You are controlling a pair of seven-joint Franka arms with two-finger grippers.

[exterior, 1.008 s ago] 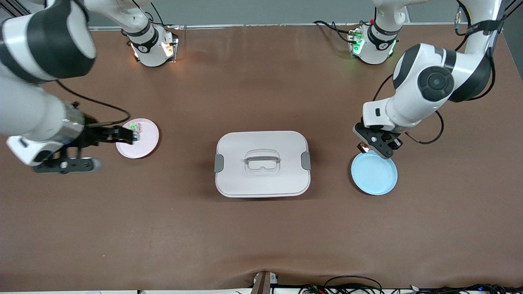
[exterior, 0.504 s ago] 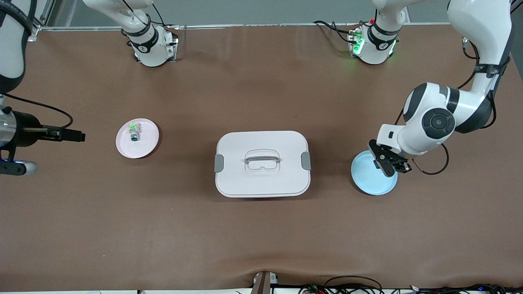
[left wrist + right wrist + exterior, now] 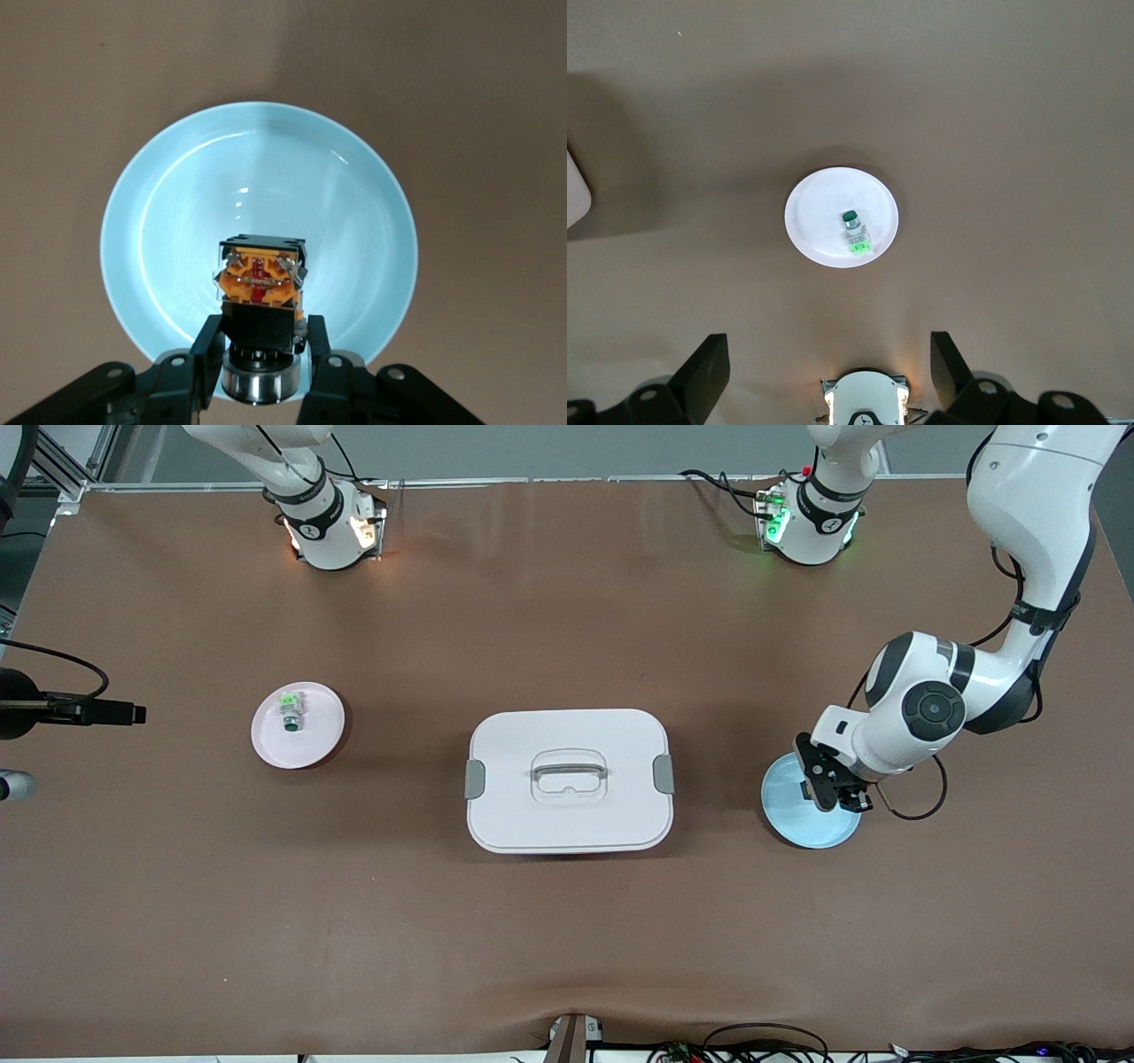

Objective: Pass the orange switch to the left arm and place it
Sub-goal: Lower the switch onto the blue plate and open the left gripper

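Brown covering spans the whole tabletop (image 3: 567, 939). We find the white box (image 3: 569, 779) at its middle, lid on, grey latches at both ends.

We see the left tool (image 3: 262, 354) low over the blue plate (image 3: 177, 230), which lies toward the left arm's end of the tabletop. Its fingers (image 3: 205, 347) are clamped on the orange switch (image 3: 262, 288), gripping the black body, with the orange part showing over the plate's inner surface. We cannot tell whether the switch touches the plate. In the front view the left tool (image 3: 831, 784) sits over the plate's (image 3: 811, 828) middle, and the switch is hidden by it.

We note the right tool (image 3: 824, 372) high up, with its fingers (image 3: 709, 367) spread wide and holding nothing. The right arm (image 3: 53, 710) shows only at the edge of the front view. Below it lies the pink plate (image 3: 317, 731), well apart from the box toward the right arm's end, carrying a green-and-white switch (image 3: 289, 712).
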